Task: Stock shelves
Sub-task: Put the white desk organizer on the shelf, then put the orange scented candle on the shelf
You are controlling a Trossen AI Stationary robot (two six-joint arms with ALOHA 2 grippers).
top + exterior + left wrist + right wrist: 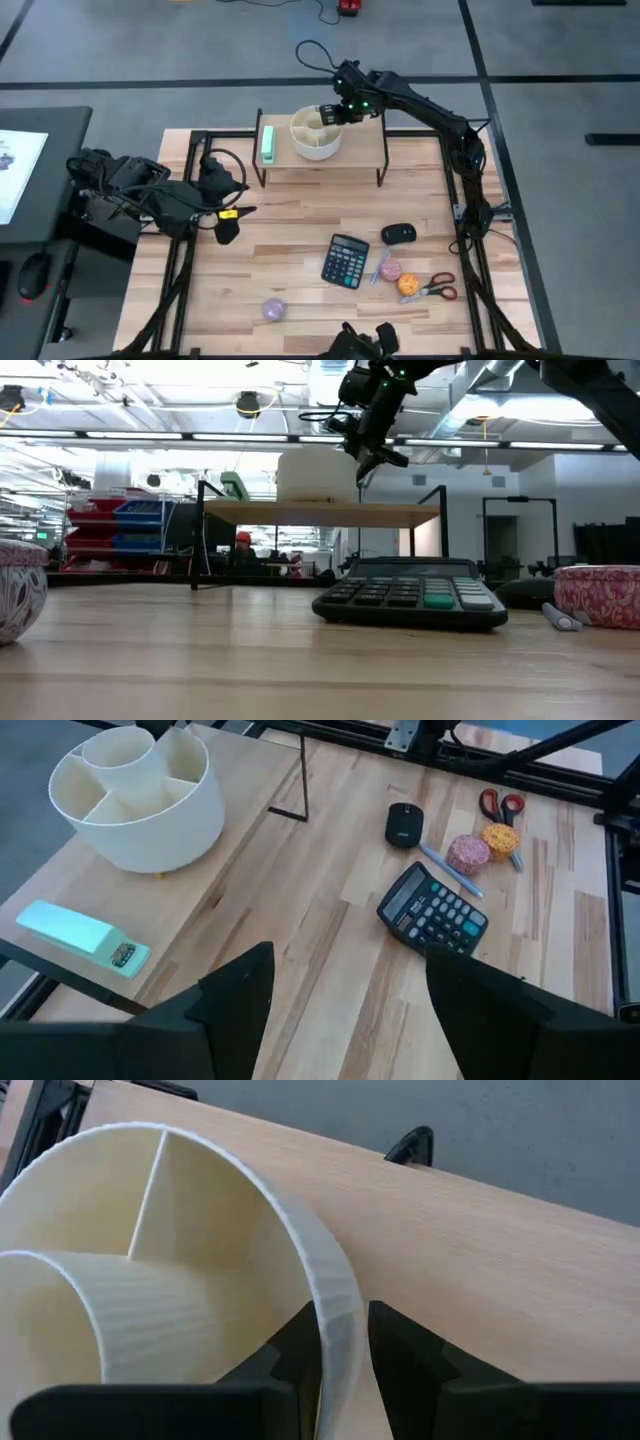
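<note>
I see the shelf [345, 160] standing at the far middle of the worktop [290, 230], carrying a round cream divided organizer [316, 136] and a mint-green stapler [267, 141] beside it. My right gripper [330, 114] has its jaws narrowed around the organizer's rim, one inside and one outside. My left gripper [228, 226] hovers over the worktop's left side, jaws wide with nothing between them. Nearer me lie a calculator [346, 260], a mouse [398, 234] and scissors [437, 288].
</note>
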